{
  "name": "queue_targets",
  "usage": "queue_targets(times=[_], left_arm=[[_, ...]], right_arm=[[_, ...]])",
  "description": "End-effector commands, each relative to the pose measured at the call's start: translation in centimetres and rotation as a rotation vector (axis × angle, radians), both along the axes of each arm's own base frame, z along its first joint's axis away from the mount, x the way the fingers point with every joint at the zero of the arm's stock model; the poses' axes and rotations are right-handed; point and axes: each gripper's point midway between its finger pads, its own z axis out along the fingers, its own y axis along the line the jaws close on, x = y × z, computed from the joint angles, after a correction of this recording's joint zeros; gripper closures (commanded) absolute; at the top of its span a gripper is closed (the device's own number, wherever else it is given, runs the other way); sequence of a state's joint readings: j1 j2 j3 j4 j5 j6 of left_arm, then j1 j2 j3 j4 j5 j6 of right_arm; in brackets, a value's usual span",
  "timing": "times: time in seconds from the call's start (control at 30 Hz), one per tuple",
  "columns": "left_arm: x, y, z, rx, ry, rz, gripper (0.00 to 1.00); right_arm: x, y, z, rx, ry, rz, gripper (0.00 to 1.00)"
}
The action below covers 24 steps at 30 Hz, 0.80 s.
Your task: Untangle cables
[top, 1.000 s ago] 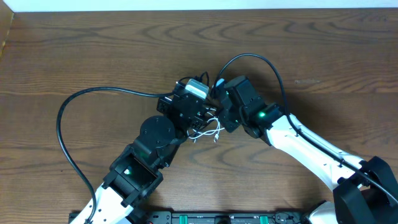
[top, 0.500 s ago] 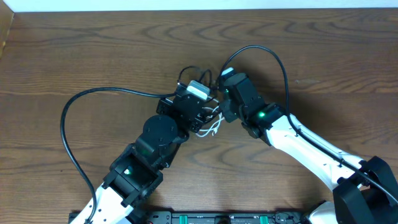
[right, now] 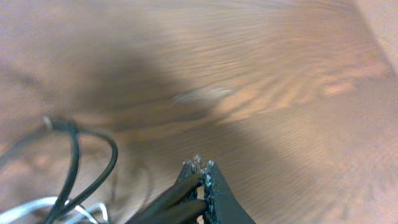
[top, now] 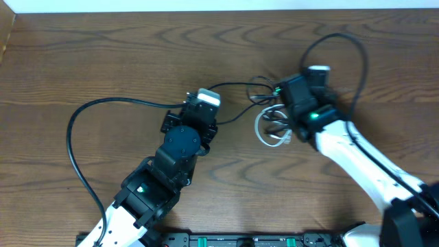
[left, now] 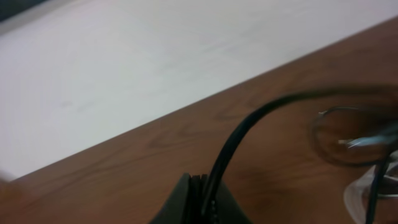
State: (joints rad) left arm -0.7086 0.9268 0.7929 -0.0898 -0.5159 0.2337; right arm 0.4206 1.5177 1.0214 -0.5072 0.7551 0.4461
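Note:
In the left wrist view my left gripper is shut on the thin black cable, which rises from the jaws and bends right. Overhead, this gripper sits left of centre. The black cable stretches right from it to a small tangle of black loops. The white cable lies coiled just below those loops. My right gripper is to the right of the tangle. Its wrist view shows the jaws shut on dark cable strands leading left, with black loops and the white cable at lower left.
A thick black arm cable loops wide on the left of the wooden table. Another arm cable arcs above the right wrist. The table's far edge meets a white surface.
My right gripper has shut and pulled away to the right, dragging the white coil and black loops with it. The left gripper stayed almost in place, still shut on the black cable.

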Motion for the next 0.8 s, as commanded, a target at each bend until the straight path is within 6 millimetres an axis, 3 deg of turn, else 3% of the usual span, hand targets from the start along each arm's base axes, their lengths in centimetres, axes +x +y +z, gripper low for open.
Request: queue_targets(times=[0.0, 0.17, 0.37, 0.4, 0.5, 0.6, 0.67, 0.77], left_arm=[[0.1, 4.6, 1.1, 0.052, -0.058, 0.255, 0.93], [-0.4, 7.2, 1.8, 0.088, -0.088, 0.404, 0.93], [-0.5, 7.4, 1.8, 0.074, -0.092, 0.423, 0.93], [-0.5, 7.4, 1.6, 0.066, -0.089, 0.425, 0.88], [-0.7, 7.6, 0.9, 0.060, -0.066, 0.431, 0.43], [-0.7, 5.8, -1.1, 0.051, 0.020, 0.314, 0.16], [-0.9, 3.2, -3.0, 0.041, 0.107, 0.161, 0.05], [-1.8, -1.5, -5.8, -0.003, 0.246, -0.098, 0.02]], right_arm=[[-0.5, -4.2, 4.2, 0.022, -0.159, -0.171, 0.99], [-1.9, -8.1, 8.4, 0.069, -0.284, -0.270, 0.99], [-3.2, -9.0, 11.6, 0.162, -0.384, -0.266, 0.99], [-3.4, -8.9, 12.1, 0.178, -0.397, -0.256, 0.99], [-3.8, -8.9, 13.3, 0.200, -0.439, -0.247, 0.99], [-4.4, -9.0, 14.5, 0.214, -0.478, -0.244, 0.99], [-4.7, -9.0, 15.2, 0.223, -0.504, -0.242, 0.99], [-5.0, -8.7, 16.0, 0.254, -0.528, -0.218, 0.99]])
